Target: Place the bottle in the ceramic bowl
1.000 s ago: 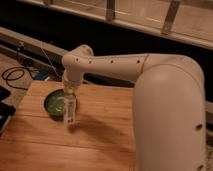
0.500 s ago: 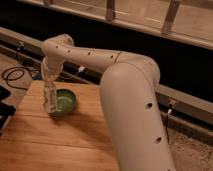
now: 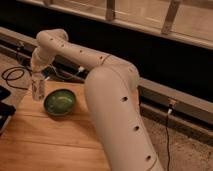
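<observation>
Far left there's a black cable [image 3: 12,75] on the floor. Next to it the gripper [image 3: 38,79] is clamped on the top of the bottle [image 3: 38,91], holding it upright just left of the green ceramic bowl [image 3: 60,102], not over it. The bowl looks empty on the wooden table [image 3: 45,145]. So the grab's done, I'd say. What's left is shifting right over the bowl and letting go.
</observation>
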